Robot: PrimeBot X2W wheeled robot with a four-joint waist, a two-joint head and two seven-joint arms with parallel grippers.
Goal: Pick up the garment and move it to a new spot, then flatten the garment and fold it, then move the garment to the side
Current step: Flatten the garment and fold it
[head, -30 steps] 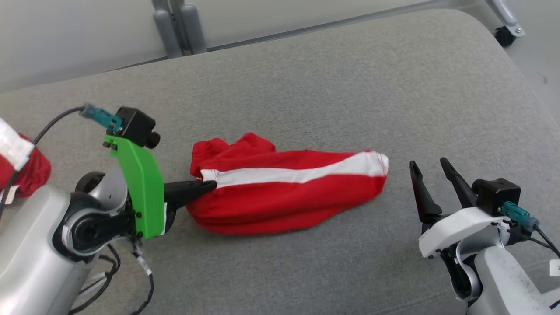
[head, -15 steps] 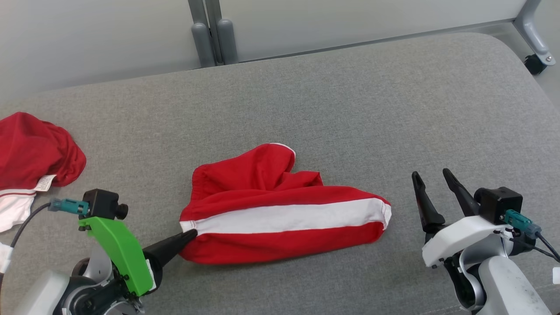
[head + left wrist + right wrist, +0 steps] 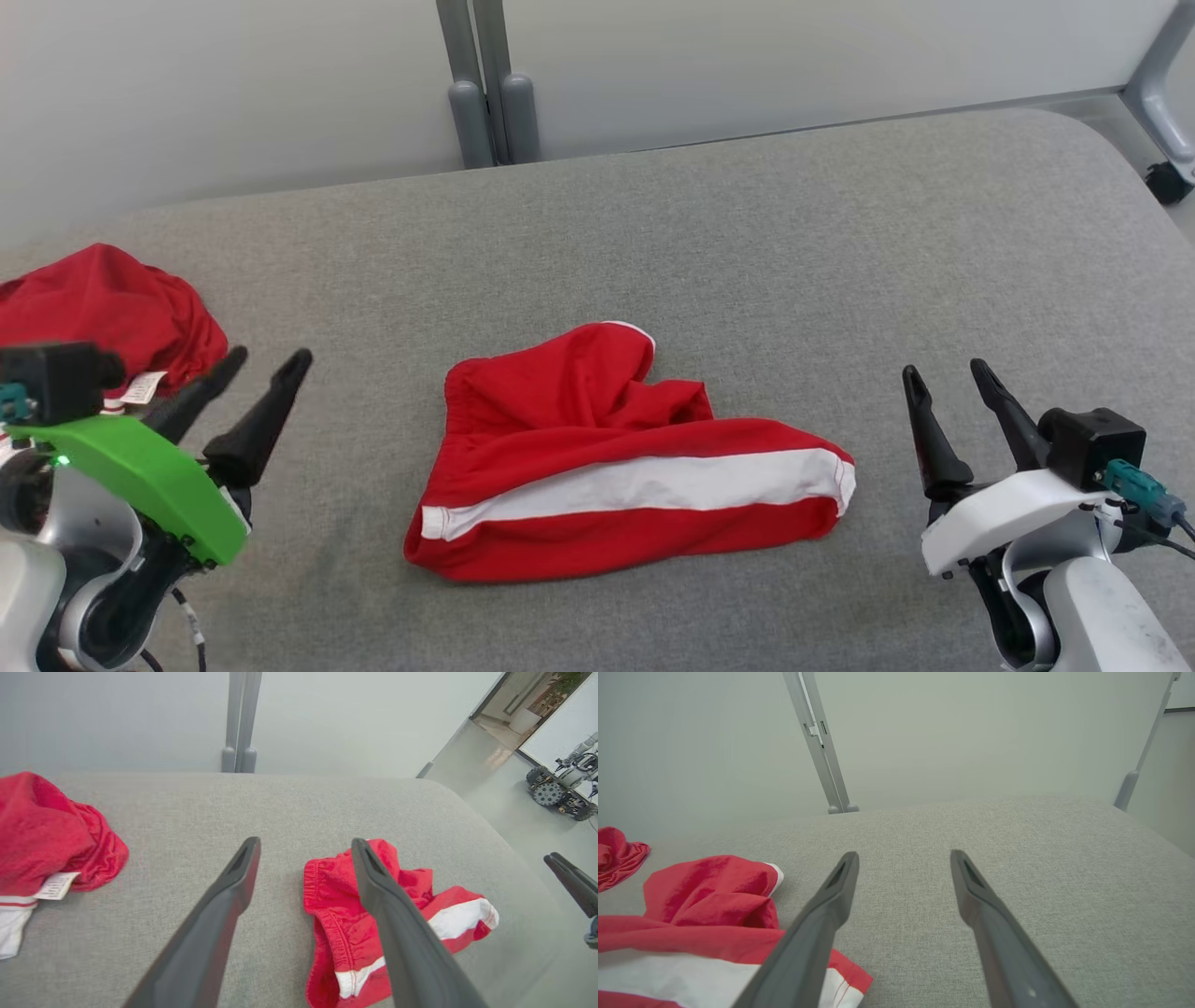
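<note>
"Now, how does the left gripper (image 3: 269, 355) stand?"

"Its two dark fingers are spread wide with nothing between them. It sits at the lower left of the head view on a green bracket (image 3: 140, 476), pointing up and a little to the right."

"And the right gripper (image 3: 943, 369)?"

"At the lower right, likewise spread and empty, fingers pointing up the frame."

"Where is the garment (image 3: 607, 467)?"

"Between the two, in the lower middle of the head view. It lies loose on the grey padded surface (image 3: 747, 233), touched by neither gripper, with bare grey on both sides of it."

"How does it lie?"

"Rumpled, not flat. A white stripe (image 3: 653, 485) runs left to right across the red cloth, and a bunched fold rises toward the top of the frame. The left wrist view shows a gathered elastic hem at its left end."

"Anything beyond that?"

"A second red garment (image 3: 112, 299) sits crumpled at the left edge, just behind the left fingers, with a small white label (image 3: 140, 387) showing. Two grey metal posts (image 3: 490, 93) stand past the far edge at top centre, and a caster wheel (image 3: 1167, 182) shows at the upper right."
</note>
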